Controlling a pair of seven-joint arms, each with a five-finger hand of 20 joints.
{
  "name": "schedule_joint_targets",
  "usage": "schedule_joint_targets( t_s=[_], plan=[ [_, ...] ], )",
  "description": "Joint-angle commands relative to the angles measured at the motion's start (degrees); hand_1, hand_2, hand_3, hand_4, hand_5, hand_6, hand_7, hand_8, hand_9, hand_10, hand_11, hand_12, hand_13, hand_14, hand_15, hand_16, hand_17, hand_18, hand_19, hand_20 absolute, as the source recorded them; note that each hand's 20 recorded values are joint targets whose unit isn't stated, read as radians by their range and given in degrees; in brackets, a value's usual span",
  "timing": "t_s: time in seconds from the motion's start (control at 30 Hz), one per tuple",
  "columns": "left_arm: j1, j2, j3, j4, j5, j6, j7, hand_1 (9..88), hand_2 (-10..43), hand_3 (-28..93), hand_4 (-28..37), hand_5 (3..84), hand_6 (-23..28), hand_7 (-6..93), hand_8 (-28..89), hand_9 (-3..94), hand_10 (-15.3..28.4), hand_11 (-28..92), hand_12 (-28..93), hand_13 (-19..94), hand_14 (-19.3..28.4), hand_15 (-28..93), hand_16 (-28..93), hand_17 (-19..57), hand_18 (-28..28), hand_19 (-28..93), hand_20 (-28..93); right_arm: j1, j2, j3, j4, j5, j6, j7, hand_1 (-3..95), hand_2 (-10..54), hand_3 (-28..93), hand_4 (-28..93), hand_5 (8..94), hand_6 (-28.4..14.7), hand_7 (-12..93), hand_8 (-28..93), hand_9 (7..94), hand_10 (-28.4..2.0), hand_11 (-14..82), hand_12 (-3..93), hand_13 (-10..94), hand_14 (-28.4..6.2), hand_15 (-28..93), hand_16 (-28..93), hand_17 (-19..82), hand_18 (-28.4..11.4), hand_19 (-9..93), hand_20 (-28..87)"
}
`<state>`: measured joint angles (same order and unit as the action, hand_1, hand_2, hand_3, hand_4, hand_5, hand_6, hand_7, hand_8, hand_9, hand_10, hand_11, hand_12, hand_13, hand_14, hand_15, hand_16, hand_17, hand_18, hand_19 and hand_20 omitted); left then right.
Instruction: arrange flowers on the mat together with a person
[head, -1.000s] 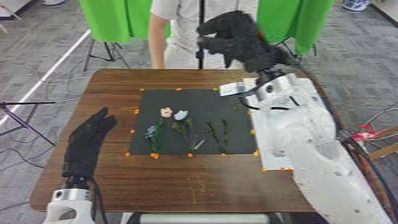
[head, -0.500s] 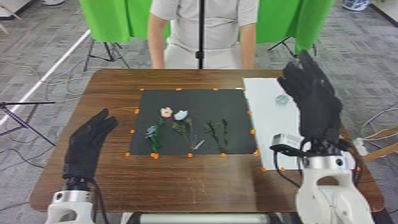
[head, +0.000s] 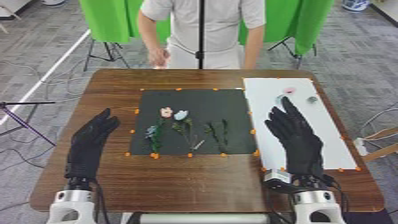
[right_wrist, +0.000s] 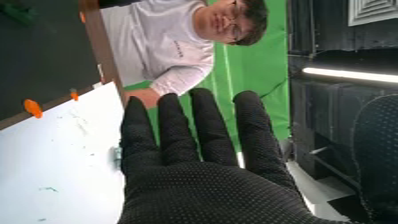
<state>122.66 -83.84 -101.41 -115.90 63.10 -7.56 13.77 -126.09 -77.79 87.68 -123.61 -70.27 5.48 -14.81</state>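
On the dark mat a pink flower and a white flower lie side by side, with a bluish-green sprig at their left and dark green stems at their right. The left hand is over the table left of the mat, fingers straight. My right hand is above the lower part of the white sheet, open and holding nothing. In the right wrist view the right hand has its fingers extended. Small pink and greenish pieces lie on the sheet's upper part.
The white sheet lies right of the mat on the brown table. Orange tape bits mark the edges of both. A person stands at the far side, one hand near the table's far edge.
My right hand has drawn back from the far right side to the near part of the sheet, its fingers now straight. The person's hand at the left has risen slightly. The left hand has barely moved.
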Motion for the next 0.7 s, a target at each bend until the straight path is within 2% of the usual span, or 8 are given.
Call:
schedule_joint_targets(
  t_s=[0.03, 0.3, 0.4, 0.43, 0.7],
  plan=[
    [0.7, -0.66, -0.06, 0.2, -0.12, 0.06, -0.07, 23.6, -6.4, 68, -18.7, 46.7, 3.9, 7.8, -4, 45.2, 12.7, 12, 16, 35, 15.7, 10, 4, 4.6, 10.9, 1, 16, 0.4, -0.4, -0.7, -0.5, 1.2, -1.3, 0.6, 4.8, 6.4, 77, -20, 28.4, 0.2, 9, -9, 34.4, -13.8, 2.7, 9.9, 26, -13.3, 6, 16, 13, -14.2, 10, 27],
    [0.5, -0.75, -0.18, 0.33, 0.0, -0.33, -0.25, 23.8, -6.2, 68, -18.8, 46.7, 4.0, 8.3, -5, 45.1, 12.7, 12, 16, 35, 15.7, 10, 4, 4.6, 11.0, 1, 16, 0.1, -0.2, -0.3, -0.8, 2.1, -1.3, 1.3, 5.0, 6.6, 77, -20, 31.2, -0.1, 9, -9, 37.4, -14.6, 3.6, 10.8, 30, -14.4, 9, 17, 14, -15.4, 12, 28],
    [0.8, -0.63, -0.26, 0.2, -0.17, 0.11, -0.07, 23.7, -6.3, 68, -18.6, 46.7, 4.0, 8.3, -5, 45.1, 12.7, 12, 16, 35, 15.7, 10, 4, 4.6, 11.0, 1, 16, 0.5, -0.4, -0.3, -0.7, 2.3, -0.6, 1.0, 5.1, 6.7, 77, -20, 32.1, -0.2, 9, -9, 37.9, -14.7, 3.8, 11.2, 31, -14.5, 9, 18, 14, -15.6, 13, 28],
    [0.4, -0.4, -0.26, 0.43, -0.26, -0.04, -0.31, 23.8, -6.3, 68, -18.6, 46.7, 4.0, 8.3, -5, 45.1, 12.7, 12, 16, 35, 15.7, 10, 4, 4.6, 11.1, 1, 16, 0.6, -0.5, -0.3, -0.7, 2.3, 0.0, 0.7, 5.1, 6.7, 77, -20, 32.2, -0.2, 9, -9, 38.0, -14.7, 3.8, 11.2, 31, -14.6, 9, 18, 14, -15.6, 13, 28],
    [-0.4, 0.06, -0.06, 0.76, 0.01, -0.59, -0.13, 23.7, -6.1, 68, -18.5, 46.7, 4.0, 8.4, -5, 45.1, 12.8, 12, 16, 35, 15.9, 10, 4, 4.6, 11.1, 1, 16, 0.8, 0.4, 0.5, -0.7, 2.3, 0.4, -0.5, 5.0, 6.3, 79, -20, 32.5, -0.1, 10, -9, 38.3, -14.5, 3.7, 11.4, 31, -14.2, 9, 18, 15, -15.2, 13, 27]
  ],
)
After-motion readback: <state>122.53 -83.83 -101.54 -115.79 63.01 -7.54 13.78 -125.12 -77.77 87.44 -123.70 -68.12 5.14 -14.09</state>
